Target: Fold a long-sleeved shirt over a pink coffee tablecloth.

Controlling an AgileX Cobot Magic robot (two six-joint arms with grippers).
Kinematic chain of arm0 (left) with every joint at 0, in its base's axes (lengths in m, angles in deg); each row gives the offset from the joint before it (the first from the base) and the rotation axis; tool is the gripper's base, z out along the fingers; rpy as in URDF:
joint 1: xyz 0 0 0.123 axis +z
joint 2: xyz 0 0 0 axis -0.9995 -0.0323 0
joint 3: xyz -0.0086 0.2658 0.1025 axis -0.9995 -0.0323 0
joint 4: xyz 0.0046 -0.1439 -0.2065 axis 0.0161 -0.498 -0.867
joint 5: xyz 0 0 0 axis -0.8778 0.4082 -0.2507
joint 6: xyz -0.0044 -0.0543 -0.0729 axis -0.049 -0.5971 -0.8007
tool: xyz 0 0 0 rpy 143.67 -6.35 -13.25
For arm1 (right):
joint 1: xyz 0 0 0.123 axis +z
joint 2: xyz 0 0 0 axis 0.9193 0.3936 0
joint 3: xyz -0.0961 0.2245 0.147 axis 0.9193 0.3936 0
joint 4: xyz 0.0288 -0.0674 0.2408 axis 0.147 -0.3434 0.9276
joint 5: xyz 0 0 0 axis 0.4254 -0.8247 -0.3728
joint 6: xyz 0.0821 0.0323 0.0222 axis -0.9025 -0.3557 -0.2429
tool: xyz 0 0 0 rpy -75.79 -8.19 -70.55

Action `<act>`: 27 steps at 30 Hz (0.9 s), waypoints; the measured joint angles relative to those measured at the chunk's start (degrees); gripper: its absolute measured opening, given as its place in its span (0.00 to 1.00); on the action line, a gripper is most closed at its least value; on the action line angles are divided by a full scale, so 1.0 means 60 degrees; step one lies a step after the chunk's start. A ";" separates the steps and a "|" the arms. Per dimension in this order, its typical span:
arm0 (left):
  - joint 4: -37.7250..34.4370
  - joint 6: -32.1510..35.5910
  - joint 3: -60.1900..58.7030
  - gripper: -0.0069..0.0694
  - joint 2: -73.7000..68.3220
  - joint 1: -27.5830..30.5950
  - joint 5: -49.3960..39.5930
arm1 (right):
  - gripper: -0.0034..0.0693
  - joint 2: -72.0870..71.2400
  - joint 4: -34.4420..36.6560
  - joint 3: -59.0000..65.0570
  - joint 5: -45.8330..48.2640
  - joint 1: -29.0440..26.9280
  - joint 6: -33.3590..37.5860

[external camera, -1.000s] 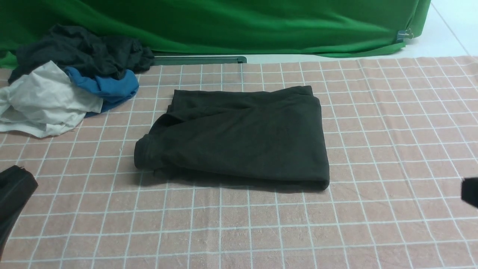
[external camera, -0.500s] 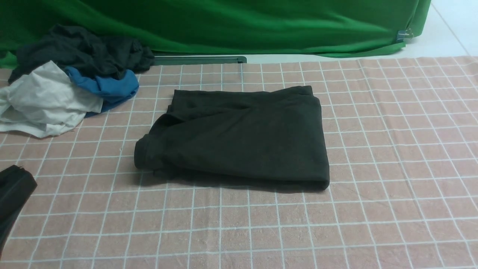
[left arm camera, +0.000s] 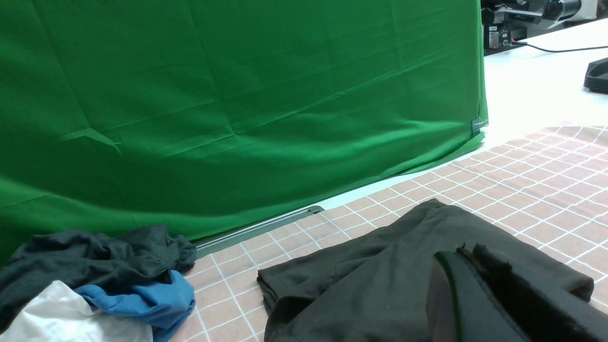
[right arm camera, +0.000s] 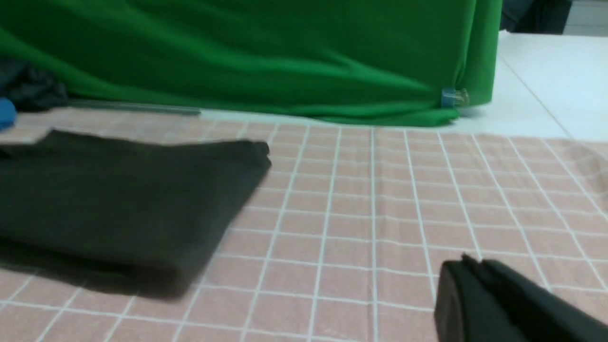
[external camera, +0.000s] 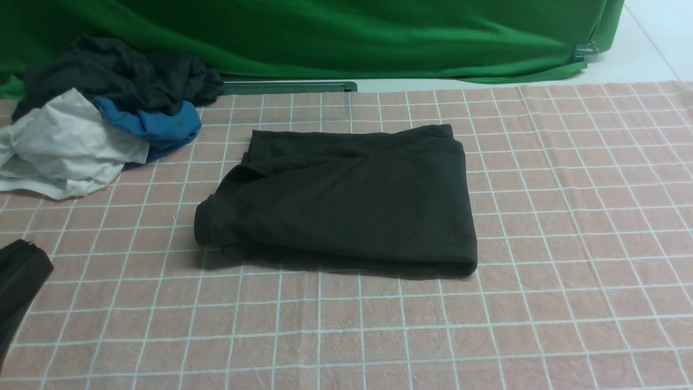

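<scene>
- Start at 9 o'clock in the front view. Your left gripper [external camera: 21, 271] peeks in at the edge, high above the pink coffee tablecloth [external camera: 568, 216]. It is well apart from the shirt.
- In the left wrist view, the two fingers of that claw look pressed together with nothing between them. Only the tips show, so this is my best guess from the thin line between them.
- At 10 o'clock sits a heap of clothes [external camera: 97, 114], black, blue and white. It is not part of your job. Leave it be.
- In the middle lies the long-sleeved shirt [external camera: 346, 195]. It rests flat on the pink cloth as a neat dark block with thick folded edges. One rolled bit sticks out at its 8 o'clock corner.
- Behind it all, at 12 o'clock, hangs the green backdrop cloth [external camera: 346, 38].
- At 3 o'clock in the front view you cannot see your right gripper [right arm camera: 479, 280] at all. It shows only in its own wrist view, well above the pink cloth and beside the shirt, not touching it. Its fingers also look pressed together and empty.
- I think the folding is done, or nearly so. Both claws are off the shirt.
- Your next move calls for little. You could tuck in that rolled corner with the left claw, gently, so the block does not come apart. If not, just keep both arms back.
</scene>
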 joint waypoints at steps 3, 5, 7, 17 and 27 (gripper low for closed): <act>0.0000 0.0000 0.0000 0.11 0.0000 0.0000 0.0005 | 0.07 -0.0069 0.0000 0.0040 0.0219 0.0000 0.0000; 0.0000 0.0000 0.0000 0.11 0.0000 0.0000 0.0005 | 0.07 -0.0068 0.0000 0.0040 0.0288 0.0000 -0.0035; 0.0000 0.0000 0.0000 0.11 0.0000 0.0000 0.0005 | 0.08 -0.0090 0.0000 0.0040 0.0321 0.0000 -0.0164; 0.0000 0.0008 0.0000 0.11 0.0000 0.0000 0.0005 | 0.10 -0.0113 0.0000 0.0040 0.0375 0.0000 -0.0507; 0.0000 0.0008 0.0000 0.11 0.0000 0.0000 0.0005 | 0.13 -0.0113 0.0000 0.0040 0.0386 0.0000 -0.0507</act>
